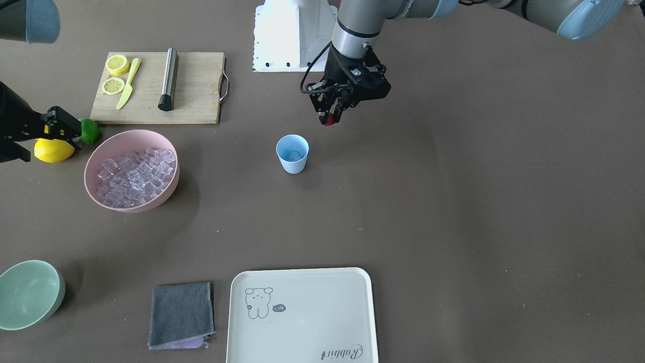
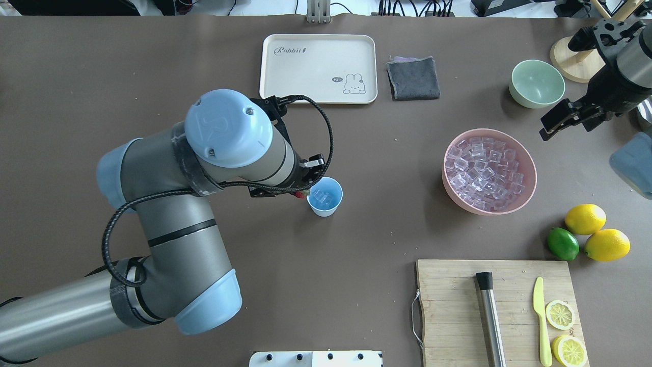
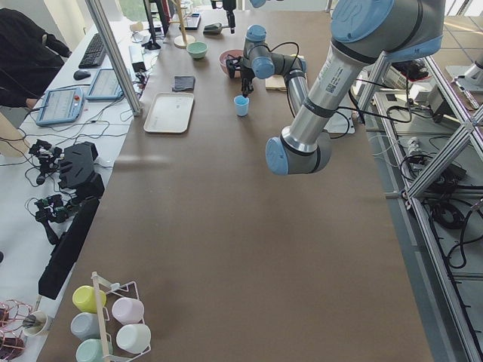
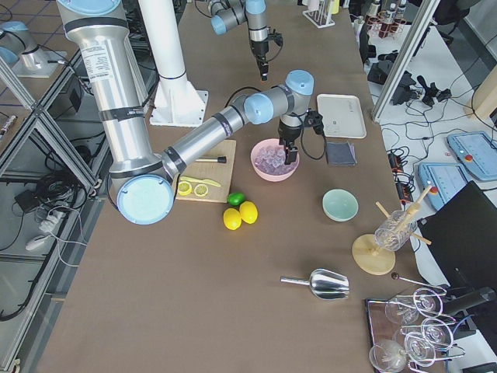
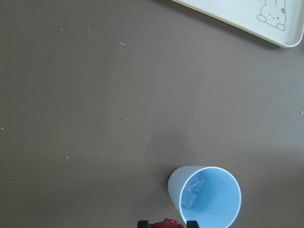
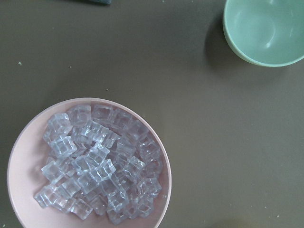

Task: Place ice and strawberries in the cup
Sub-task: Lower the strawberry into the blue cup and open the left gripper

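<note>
The step in hand looks like the strawberry drop. The left gripper (image 1: 331,117) hangs above the brown table (image 1: 453,201), pinching the strawberry (image 5: 165,223) between its fingertips. The wrist view puts the fruit just outside the rim of the light blue cup (image 1: 292,154), not over its mouth. To do this well, the arm should probably slide sideways until the berry sits over the middle of the opening. It should then come down close to the rim and only there spread its fingers, since the cup is narrow, light and handle-free, and a nudge from a finger could tip it. The right gripper (image 2: 558,122) hovers well apart, near the pink bowl (image 2: 533,176). It is spread wide open. As for materials, the table has a matte, cloth-like cover flecked with small crumbs, which should give the cup some grip. The bowl is wide, round and smooth-walled, and it holds a heap of ice cubes (image 2: 481,171). The cup is a plain tapered plastic tumbler, glossy inside. The strawberry is tiny, red and bumpy, likely soft enough to bruise under a hard squeeze. A few pieces of ice (image 5: 192,191), clear, glassy and roughly cubic, already lie at the bottom of the cup, so the ice part seems at least begun.
</note>
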`<action>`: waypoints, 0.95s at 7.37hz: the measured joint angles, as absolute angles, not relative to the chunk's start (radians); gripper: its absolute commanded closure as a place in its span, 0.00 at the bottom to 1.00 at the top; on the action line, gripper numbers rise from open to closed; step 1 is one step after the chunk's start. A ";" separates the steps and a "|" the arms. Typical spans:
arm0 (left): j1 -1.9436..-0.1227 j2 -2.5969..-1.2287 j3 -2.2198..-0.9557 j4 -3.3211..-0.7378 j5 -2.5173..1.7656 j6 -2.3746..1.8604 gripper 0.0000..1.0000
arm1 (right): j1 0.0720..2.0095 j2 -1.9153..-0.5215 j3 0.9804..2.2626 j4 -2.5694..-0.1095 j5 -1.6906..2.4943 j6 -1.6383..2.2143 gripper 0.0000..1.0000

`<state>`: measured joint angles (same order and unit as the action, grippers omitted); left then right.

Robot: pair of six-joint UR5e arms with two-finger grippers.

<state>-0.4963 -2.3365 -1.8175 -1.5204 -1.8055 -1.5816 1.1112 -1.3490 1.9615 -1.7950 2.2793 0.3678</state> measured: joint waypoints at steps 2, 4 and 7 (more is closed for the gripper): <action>-0.475 -2.374 -1.749 -1.539 -1.778 -1.587 1.00 | 1.116 -1.362 1.967 -1.794 2.283 0.364 0.00; -0.466 -2.380 -1.696 -1.587 -1.770 -1.588 0.25 | 1.117 -1.366 1.969 -1.793 2.285 0.364 0.00; -0.463 -2.381 -1.674 -1.616 -1.769 -1.585 0.03 | 1.117 -1.368 1.969 -1.793 2.284 0.364 0.00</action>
